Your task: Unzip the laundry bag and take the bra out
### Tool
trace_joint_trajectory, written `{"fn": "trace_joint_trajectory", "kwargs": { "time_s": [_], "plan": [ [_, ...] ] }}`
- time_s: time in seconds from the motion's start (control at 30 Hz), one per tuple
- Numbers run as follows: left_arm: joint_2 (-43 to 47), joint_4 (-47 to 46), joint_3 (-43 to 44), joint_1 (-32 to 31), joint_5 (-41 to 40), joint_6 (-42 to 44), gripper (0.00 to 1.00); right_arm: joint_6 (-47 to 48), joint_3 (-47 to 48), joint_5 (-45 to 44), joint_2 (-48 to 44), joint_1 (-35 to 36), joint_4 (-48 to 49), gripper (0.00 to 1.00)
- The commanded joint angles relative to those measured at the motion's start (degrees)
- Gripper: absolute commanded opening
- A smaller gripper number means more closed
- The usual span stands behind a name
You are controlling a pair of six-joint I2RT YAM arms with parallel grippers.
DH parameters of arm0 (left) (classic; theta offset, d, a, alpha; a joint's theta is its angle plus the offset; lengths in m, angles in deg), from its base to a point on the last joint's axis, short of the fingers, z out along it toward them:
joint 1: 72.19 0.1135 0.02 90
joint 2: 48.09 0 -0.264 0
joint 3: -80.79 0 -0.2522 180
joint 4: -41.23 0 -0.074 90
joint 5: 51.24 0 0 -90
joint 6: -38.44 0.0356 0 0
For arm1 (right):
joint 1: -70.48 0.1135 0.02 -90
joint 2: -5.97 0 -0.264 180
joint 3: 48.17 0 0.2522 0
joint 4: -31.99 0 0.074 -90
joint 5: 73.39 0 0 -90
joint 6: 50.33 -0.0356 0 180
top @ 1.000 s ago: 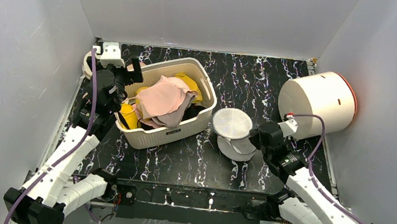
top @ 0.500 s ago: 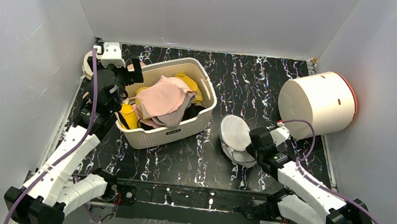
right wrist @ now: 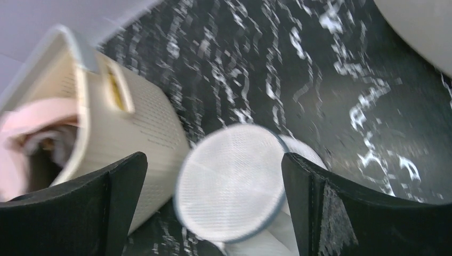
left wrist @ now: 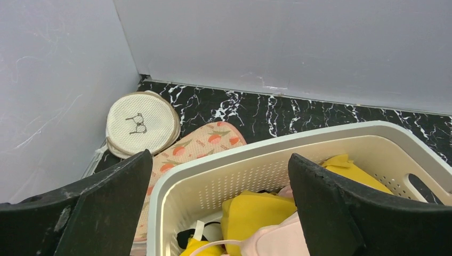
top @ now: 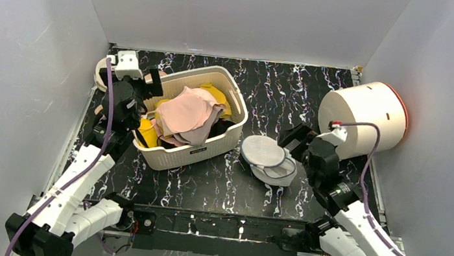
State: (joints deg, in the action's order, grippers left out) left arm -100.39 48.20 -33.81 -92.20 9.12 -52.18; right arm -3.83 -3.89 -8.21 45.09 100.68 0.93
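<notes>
1. Overhead, the laundry bag [top: 267, 160] sat on the table [top: 320, 94] between the basket [top: 190, 152] and the right claw [top: 293, 141], just beside the claw and on its basket side. The bag looked slumped, its round lid tipped up. The right arm was clearly the nearer one. The left claw [top: 150, 82] hung over the basket's far left corner, well apart from the bag. What looked like the pale pink bra [top: 187, 113] lay on top of the heap in the basket; nothing pink showed through the mesh.
2. Seen from the left wrist, the left claw [left wrist: 218, 160] stood spread wide with nothing in it, above the basket [left wrist: 266, 148] rim.
3. Seen from the right wrist, which was blurred, the right claw [right wrist: 213, 158] also gaped wide and empty. The laundry bag [right wrist: 229, 181] lay straight ahead between the two fingers, lid facing the camera, so the zip probably ran round that rim.
</notes>
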Motion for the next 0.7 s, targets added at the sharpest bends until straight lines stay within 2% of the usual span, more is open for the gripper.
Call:
{"fn": "trace_joint_trajectory", "kwargs": {
  "time_s": [0.0,0.07,0.17,0.23,0.3,0.47,0.53,0.67],
  "plan": [
    [0.7,3.8,1.4,-0.1,-2.5,-5.0,0.98,9.3,10.5,3.6,-2.7,-0.3,0.4,0.98],
    [0.6,9.6,3.9,-0.2,0.3,-10.8,0.98,11.3,14.2,3.8,-2.7,-0.3,-3.3,0.98],
    [1.3,17.4,8.0,-0.2,5.6,-19.2,0.98,19.3,19.2,8.5,-2.4,-0.2,-7.0,0.98],
    [1.5,21.1,12.2,-0.1,9.7,-22.8,0.98,20.7,21.5,7.3,-2.6,-0.3,-8.7,0.98],
    [0.3,25.0,18.3,-0.1,13.6,-23.6,0.98,19.6,24.0,4.4,-3.2,-0.3,-10.6,0.98],
    [-6.3,40.6,40.8,-0.1,18.5,-22.1,0.98,25.9,32.6,7.7,-4.7,-0.2,-11.7,0.98],
    [-7.5,43.9,47.4,-0.2,19.8,-21.3,0.98,28.0,36.8,10.4,-3.8,-0.2,-12.8,0.98],
    [-4.2,41.2,48.1,-0.2,22.9,-19.9,0.99,30.8,45.4,16.4,0.6,-0.2,-16.1,0.98]
  ]
}}
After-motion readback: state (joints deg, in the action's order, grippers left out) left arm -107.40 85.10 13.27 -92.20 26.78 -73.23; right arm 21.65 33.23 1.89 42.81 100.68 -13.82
